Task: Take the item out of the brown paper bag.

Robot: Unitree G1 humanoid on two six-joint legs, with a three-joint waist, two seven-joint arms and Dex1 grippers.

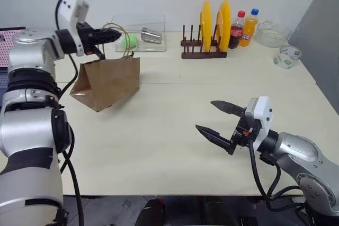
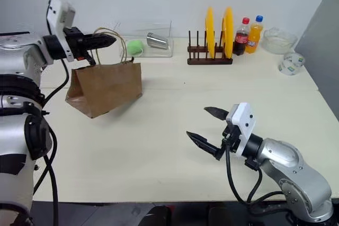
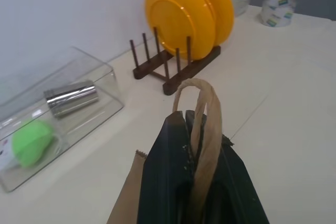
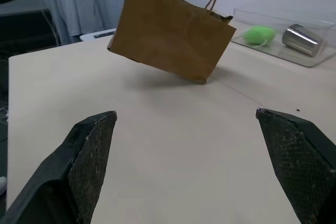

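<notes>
Left tool (image 1: 112,36) level — pinching bag handle (image 3: 202,129)

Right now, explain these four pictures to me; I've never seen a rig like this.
It is a two-armed robot at a pale table. Two pictures look down from its head; the other two look along each hand from its wrist. The left hand is shut on a handle of a brown paper bag, which hangs tilted with one corner at the table. The right hand is open and holds nothing. At the back stand a clear box with a green ball and a metal cup, a rack with two yellow plates, two soda bottles, a glass bowl and a tape roll.
</notes>
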